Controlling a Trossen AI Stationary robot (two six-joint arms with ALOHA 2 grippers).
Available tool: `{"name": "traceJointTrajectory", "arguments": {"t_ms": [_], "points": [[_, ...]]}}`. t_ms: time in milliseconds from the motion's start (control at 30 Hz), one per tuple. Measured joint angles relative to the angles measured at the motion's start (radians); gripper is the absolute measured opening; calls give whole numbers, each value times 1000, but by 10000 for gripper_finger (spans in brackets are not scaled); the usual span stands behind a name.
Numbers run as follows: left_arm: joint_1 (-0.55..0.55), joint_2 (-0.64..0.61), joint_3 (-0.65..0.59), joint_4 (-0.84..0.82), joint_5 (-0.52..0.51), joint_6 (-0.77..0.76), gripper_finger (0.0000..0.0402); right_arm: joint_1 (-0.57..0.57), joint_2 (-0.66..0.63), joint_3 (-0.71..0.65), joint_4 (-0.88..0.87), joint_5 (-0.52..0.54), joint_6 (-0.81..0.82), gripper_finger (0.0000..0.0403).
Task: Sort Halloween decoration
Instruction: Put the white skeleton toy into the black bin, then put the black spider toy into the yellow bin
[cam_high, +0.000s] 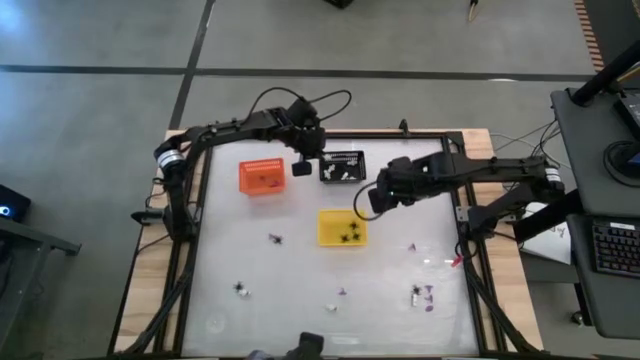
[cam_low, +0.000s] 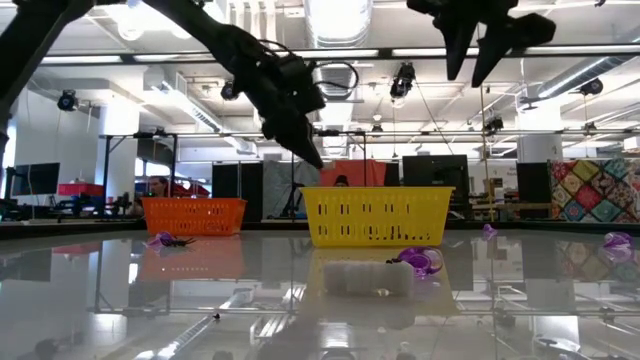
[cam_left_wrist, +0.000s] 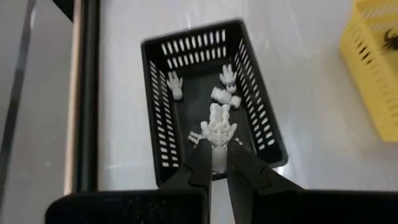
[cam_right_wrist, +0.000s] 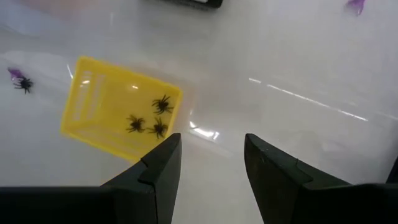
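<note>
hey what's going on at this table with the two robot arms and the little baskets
The robot is sorting tiny Halloween pieces into baskets. The left gripper is over the black basket, shut on a white skeleton piece; other white pieces already lie inside. The right gripper hangs open beside the yellow basket, which holds three black spiders. More pieces are scattered on the table.

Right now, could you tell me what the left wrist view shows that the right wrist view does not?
Only the left wrist view shows the black basket with white skeleton pieces inside, and the left gripper shut on one white piece above it. Only the right wrist view shows the open right gripper, three black spiders lying in the yellow basket, and a loose spider on the table. Both show the yellow basket, seen only at the edge of the left wrist view, and the white table.
</note>
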Motion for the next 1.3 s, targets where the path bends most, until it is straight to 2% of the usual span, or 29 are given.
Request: {"name": "traceJointTrajectory", "arguments": {"t_ms": [367,700,1067,1300], "points": [[0,62,0,41,13,-9,6,128,73,0,-24,13,127,164],[0,82,0,94,13,-61,10,248,183,-1,-46,-44,285,164],[0,81,0,88,10,-85,77,352,219,-2,-86,-44,583,164],[0,74,0,71,1,-85,91,463,219,-11,-86,-44,831,164]]}}
